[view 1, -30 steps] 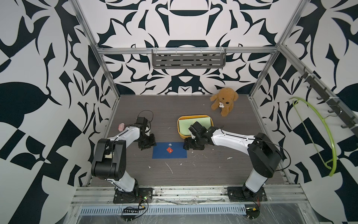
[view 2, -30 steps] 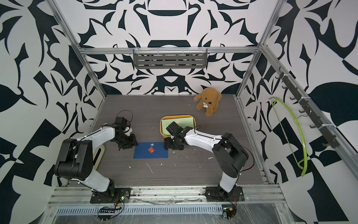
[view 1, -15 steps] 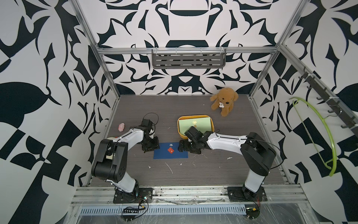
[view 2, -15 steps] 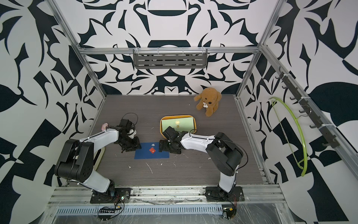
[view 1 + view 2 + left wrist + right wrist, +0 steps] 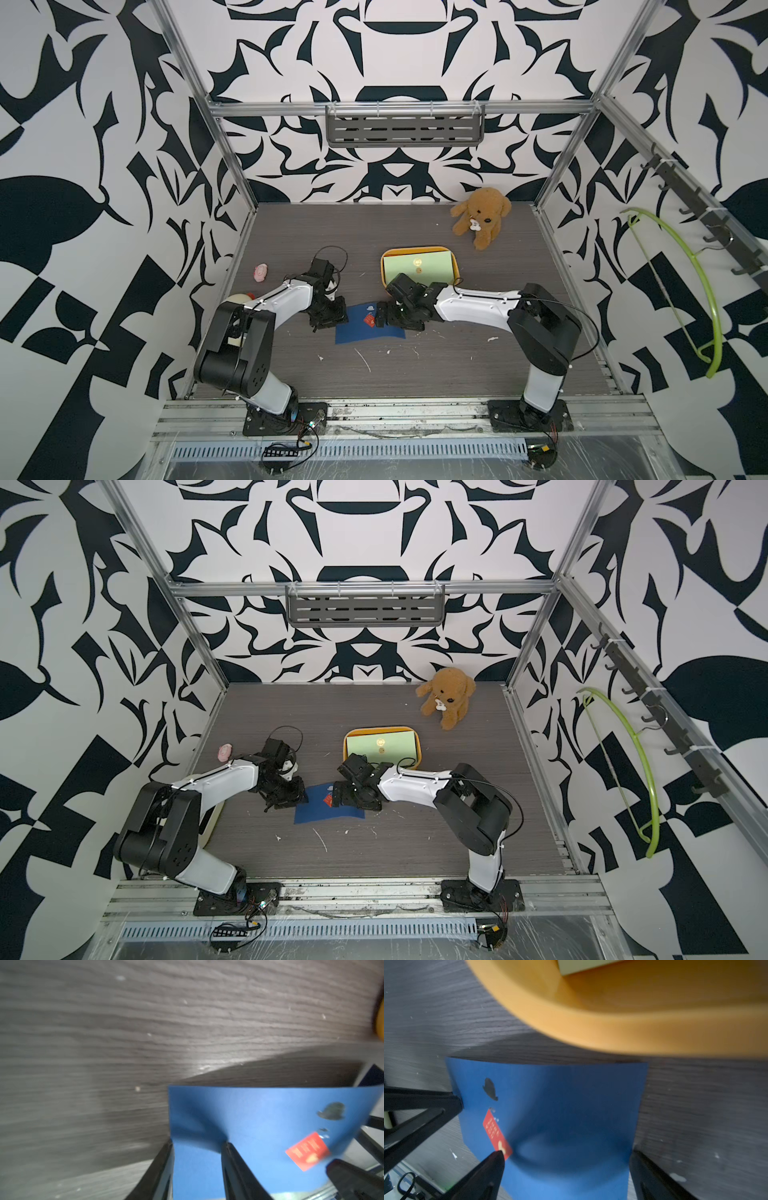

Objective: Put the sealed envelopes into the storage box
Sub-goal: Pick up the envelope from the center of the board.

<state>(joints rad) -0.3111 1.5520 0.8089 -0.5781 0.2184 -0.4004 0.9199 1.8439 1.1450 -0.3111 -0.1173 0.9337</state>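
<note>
one navy envelope [image 5: 361,332] out on the table [image 5: 457,365], one light green envelope [image 5: 434,270] in the storage box [image 5: 415,250].

the navy envelope lay slightly bowed near the single mustard box, on its robot side, one red sticker seal [image 5: 368,318] facing up. a dark mark [image 5: 490,1088] by the seal was too blurred to make out. the left gripper [image 5: 197,1144] met one end, fingers partly apart and clamping nothing. the right gripper [image 5: 566,1152] stood over the other end with fingers spread wide, one tip at the seal. the right arm hid the box's near rim and that end of the envelope. two gold spots showed on the green envelope. farther off sat one plush dog [image 5: 480,216] and one small pink object [image 5: 260,272].
</note>
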